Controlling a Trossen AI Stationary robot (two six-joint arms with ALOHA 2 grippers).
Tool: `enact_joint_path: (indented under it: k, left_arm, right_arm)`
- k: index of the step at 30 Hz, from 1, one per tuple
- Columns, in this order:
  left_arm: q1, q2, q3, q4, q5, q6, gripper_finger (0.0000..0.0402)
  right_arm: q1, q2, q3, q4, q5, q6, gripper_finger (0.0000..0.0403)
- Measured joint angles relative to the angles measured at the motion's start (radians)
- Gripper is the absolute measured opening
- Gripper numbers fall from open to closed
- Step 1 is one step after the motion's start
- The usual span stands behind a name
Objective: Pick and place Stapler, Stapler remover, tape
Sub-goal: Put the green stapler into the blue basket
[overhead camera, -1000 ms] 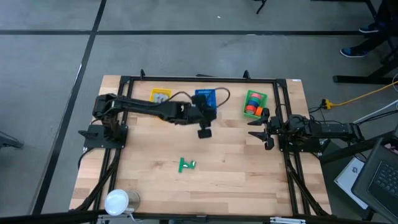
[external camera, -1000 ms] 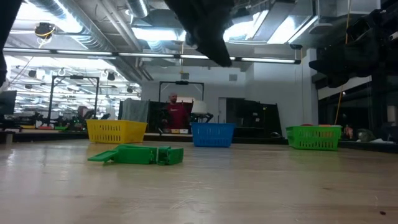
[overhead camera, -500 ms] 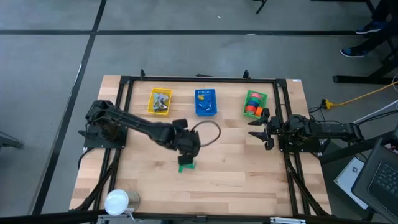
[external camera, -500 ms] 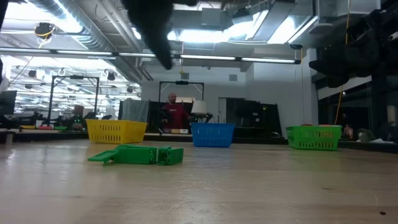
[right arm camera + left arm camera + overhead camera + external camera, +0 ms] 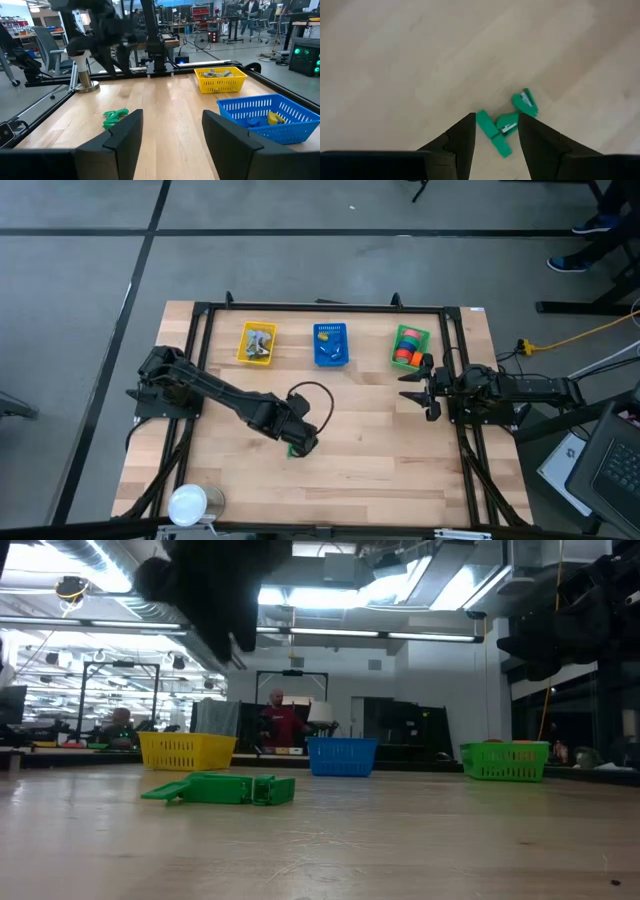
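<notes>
Left tool hangs right over the green stapler, fingers spread with the stapler showing between them, nothing gripped. From overhead the left tool covers most of the stapler, out on the bare wood of the surface. From surface height the stapler lies flat and splayed open on the surface, and the tool is above it, not touching.

Take the blue basket as the marker: the stapler sits well in front of it, toward the near edge. A yellow basket stands to one side of the blue one, and a green basket on the other side holds the tape rolls.

Right tool waits near the green basket, fingers spread and empty.
</notes>
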Motion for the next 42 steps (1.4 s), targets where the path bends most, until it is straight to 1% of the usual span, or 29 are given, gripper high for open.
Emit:
enact_joint_path:
  k: [2,8,14,21,26,31,36,39,42]
  left_arm:
    - [-0.001,0.023,0.000,-0.009,0.013,-0.079,0.0143]
    - [-0.028,0.122,0.000,-0.009,0.026,-0.189,0.0156]
    - [-0.043,0.196,-0.001,-0.013,0.018,-0.241,0.0187]
    - [-0.043,0.220,-0.001,-0.013,0.020,-0.290,0.0229]
    - [-0.040,0.239,-0.001,-0.008,0.018,-0.328,0.0243]
    - [-0.040,0.281,0.000,0.001,0.025,-0.334,0.0241]
    - [-0.040,0.312,0.002,0.005,0.032,-0.336,0.0228]
    - [-0.040,0.314,0.002,0.017,0.050,-0.327,0.0206]
    - [-0.041,0.313,0.002,0.025,0.058,-0.322,0.0168]
  right_arm:
    - [0.000,0.000,0.000,0.000,0.000,0.000,0.0211]
    - [0.000,0.000,0.000,0.000,0.000,0.000,0.0211]
    - [0.000,0.000,0.000,0.000,0.000,0.000,0.0211]
    - [0.000,0.000,0.000,0.000,0.000,0.000,0.0210]
    - [0.000,0.000,0.000,0.000,0.000,0.000,0.0210]
    - [0.000,0.000,0.000,0.000,0.000,0.000,0.0210]
    - [0.000,0.000,0.000,0.000,0.000,0.000,0.0210]
    - [0.000,0.000,0.000,0.000,0.000,0.000,0.0210]
    - [0.000,0.000,0.000,0.000,0.000,0.000,0.0210]
